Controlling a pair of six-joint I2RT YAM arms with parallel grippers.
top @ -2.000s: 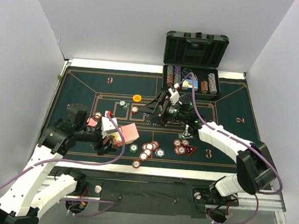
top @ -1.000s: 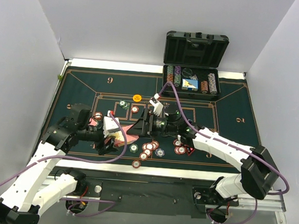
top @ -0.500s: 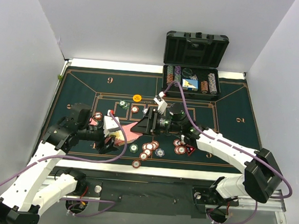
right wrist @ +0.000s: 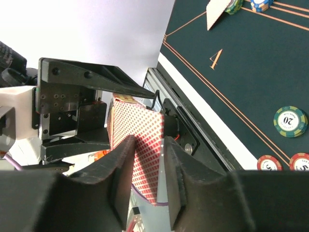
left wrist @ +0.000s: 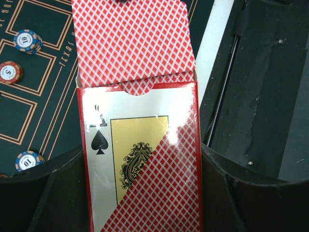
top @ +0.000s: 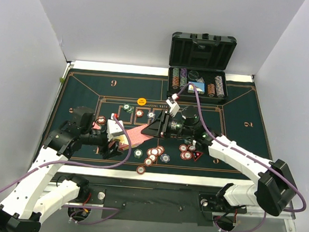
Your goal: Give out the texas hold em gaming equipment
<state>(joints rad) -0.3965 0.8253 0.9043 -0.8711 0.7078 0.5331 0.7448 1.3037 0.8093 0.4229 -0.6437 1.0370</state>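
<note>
The left pincer (left wrist: 142, 174) is closed on the box (left wrist: 135, 111) of playing cards. Its two fingers press on the two long sides of the box. The box shows a picture of the ace of spades, and its open end points to the middle of the mat (top: 87, 92). From this open end the cards (left wrist: 133, 43) stick out by more than half of their length, with the red checked back turned to the left wrist camera.

The right pincer (right wrist: 148, 142) comes from the other side and has hold of the free end of these cards. One finger lies on each face and the gap between them is narrow. I cannot tell if it holds one card or several.

From above, the box and the cards are in the air over the left half of the mat, between the two arms, close above the near line of orange boxes.

Some chips (top: 154, 154) lie in a loose group on the mat just beside the cards, on the near side. A smaller group of red chips (top: 188, 152) is a little more to the right. An orange button (top: 141, 101) lies farther back on the mat. The black case (top: 201, 50) stands open at the far right edge, with more chips in rows inside it.
</note>
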